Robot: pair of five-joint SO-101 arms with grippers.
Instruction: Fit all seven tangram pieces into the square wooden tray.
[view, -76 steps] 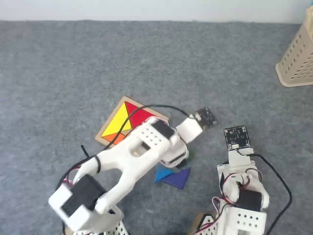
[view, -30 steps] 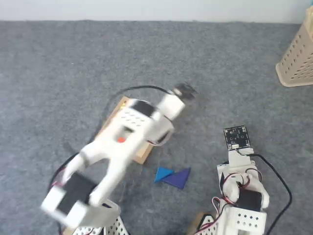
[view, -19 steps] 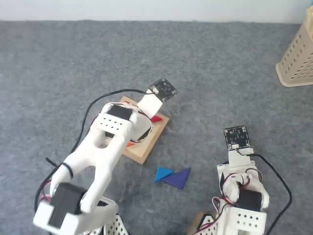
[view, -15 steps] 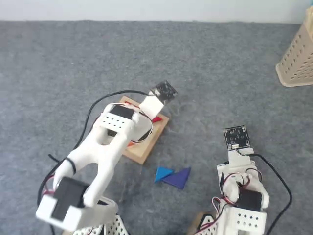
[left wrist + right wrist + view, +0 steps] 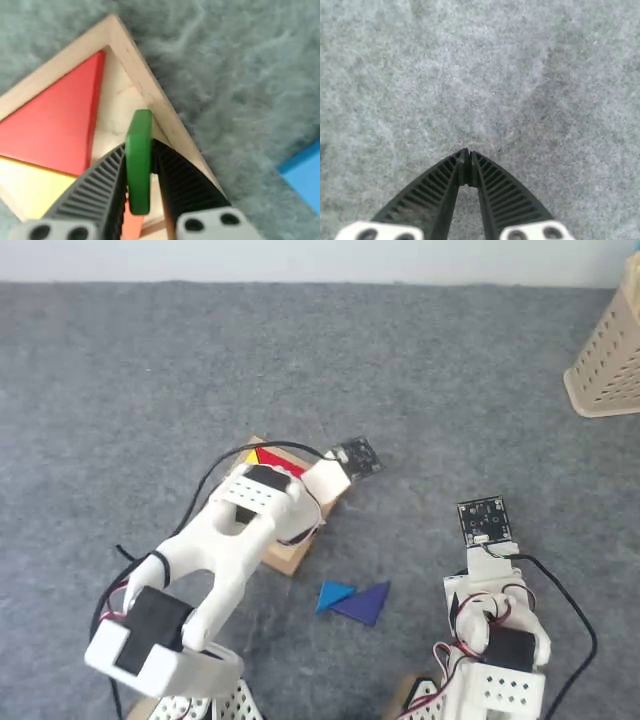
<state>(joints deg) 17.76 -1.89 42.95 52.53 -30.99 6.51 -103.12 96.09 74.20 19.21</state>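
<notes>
The left tool (image 5: 139,146) was closed on the green tangram piece (image 5: 138,170), gripping it edge-on between both fingers so that the piece stood upright. The green tangram piece sat over the bare wooden floor in one corner of the square wooden tray (image 5: 134,59), just beside the red triangle (image 5: 60,120); contact with the tray floor could not be determined. The red triangle lay flat in the tray with the yellow piece (image 5: 27,187) adjoining it, and an orange piece (image 5: 131,226) showed below the tool fingers. In the high view, the left arm (image 5: 245,530) extended over the tray, covering most of it. The blue triangle (image 5: 334,594) and the purple piece (image 5: 366,604) lay touching each other on the grey tabletop (image 5: 150,370), outside the tray and near its nearest corner, between the two arms. The right tool (image 5: 466,151) was fully closed with nothing between its fingers, pointing down at bare tabletop. The right arm (image 5: 495,630) stood folded at its base, well apart from the tray. A perforated beige basket (image 5: 610,350) stood at the far right edge.
</notes>
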